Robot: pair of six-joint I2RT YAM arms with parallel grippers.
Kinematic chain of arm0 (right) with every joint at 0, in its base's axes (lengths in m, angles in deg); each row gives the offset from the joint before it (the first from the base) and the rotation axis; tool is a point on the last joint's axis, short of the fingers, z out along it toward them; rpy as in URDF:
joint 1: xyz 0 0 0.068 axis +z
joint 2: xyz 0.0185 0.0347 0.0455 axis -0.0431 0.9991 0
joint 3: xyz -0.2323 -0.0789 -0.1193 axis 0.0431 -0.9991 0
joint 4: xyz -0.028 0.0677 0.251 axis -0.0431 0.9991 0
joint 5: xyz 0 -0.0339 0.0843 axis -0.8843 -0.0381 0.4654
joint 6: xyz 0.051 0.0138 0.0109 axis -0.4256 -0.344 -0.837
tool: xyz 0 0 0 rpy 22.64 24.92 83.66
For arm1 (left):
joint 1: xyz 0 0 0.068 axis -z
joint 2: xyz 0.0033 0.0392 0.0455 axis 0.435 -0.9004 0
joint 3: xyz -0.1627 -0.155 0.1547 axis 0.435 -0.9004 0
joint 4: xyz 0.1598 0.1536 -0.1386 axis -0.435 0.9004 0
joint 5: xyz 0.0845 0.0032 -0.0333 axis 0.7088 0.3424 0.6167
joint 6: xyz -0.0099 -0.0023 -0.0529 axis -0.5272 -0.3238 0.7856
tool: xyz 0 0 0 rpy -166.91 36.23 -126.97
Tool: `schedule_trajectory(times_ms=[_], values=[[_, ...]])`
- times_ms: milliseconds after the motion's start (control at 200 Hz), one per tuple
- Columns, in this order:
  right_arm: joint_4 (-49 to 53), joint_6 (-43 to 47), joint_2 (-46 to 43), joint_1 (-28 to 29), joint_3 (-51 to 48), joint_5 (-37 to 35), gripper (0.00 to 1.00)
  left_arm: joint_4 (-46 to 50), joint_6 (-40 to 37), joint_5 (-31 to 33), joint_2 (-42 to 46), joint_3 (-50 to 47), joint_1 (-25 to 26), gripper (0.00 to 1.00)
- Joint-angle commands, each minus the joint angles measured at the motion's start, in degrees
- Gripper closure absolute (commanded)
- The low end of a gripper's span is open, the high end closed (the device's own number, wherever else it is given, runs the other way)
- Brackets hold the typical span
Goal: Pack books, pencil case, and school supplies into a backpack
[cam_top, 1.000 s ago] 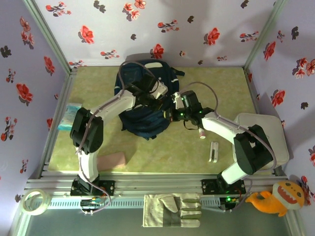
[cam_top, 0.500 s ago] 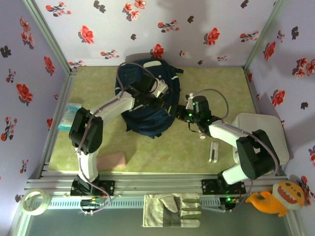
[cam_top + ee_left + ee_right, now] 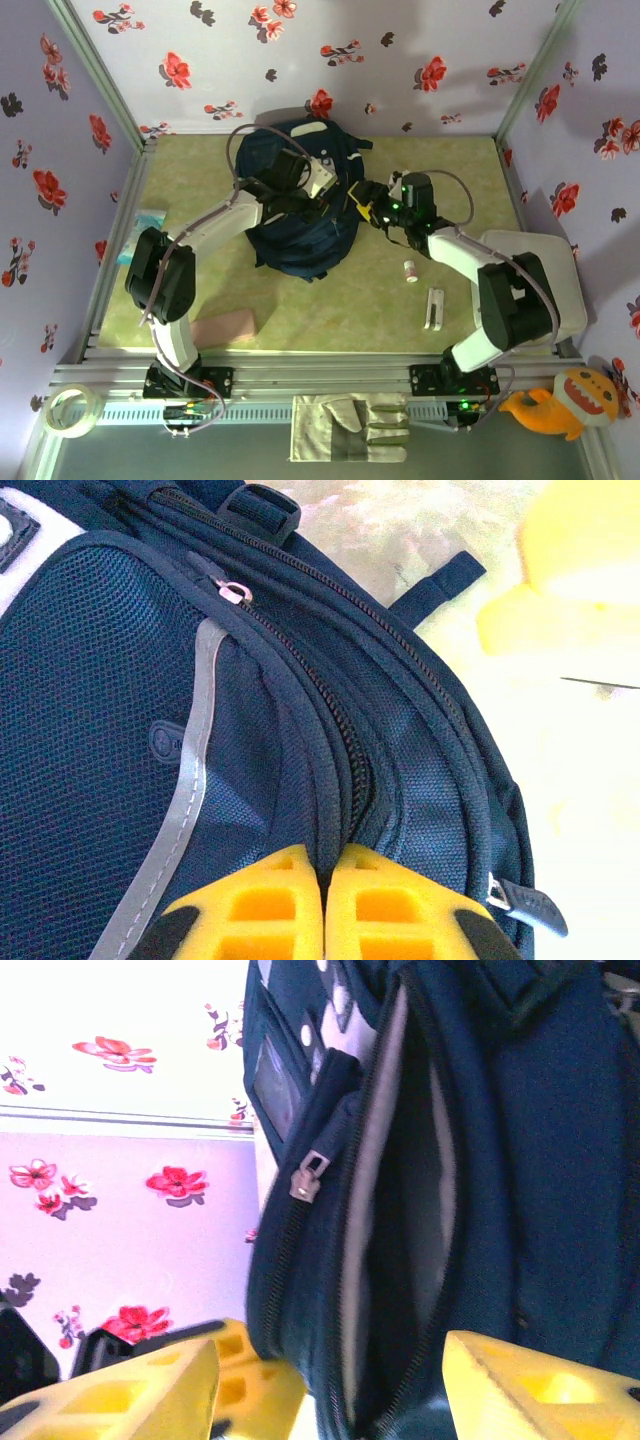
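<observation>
Backpack [image 3: 300,240], mid-table, zip mouth gaping: my left gripper [image 3: 322,900] is pinched tight on its seam, my right gripper [image 3: 335,1380] is spread wide at the opening; pink pencil case [image 3: 222,327], white bar [image 3: 434,308] and small tube [image 3: 409,271] lie outside, unpacked.

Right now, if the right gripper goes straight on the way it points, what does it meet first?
The backpack: the right gripper, jaws open, faces its unzipped opening and would probably meet the grey lining inside first. Depth unclear.
</observation>
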Motion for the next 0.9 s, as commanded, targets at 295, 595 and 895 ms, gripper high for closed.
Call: schedule_trajectory(times_ms=[295,595,895], values=[[3.28,-3.16,9.84,2.82,10.97,5.20,0.39,-1.97,-2.13,-3.25,3.22,0.63,0.16,0.94],[5.94,-2.26,15.50,4.66,15.62,7.23,0.47,1.08,0.37,-3.18,5.98,-2.50,-0.36,0.72],[5.31,-2.20,19.24,6.18,17.71,7.18,0.74,0.71,18.66,-2.24,11.05,-8.71,-1.86,0.56]])
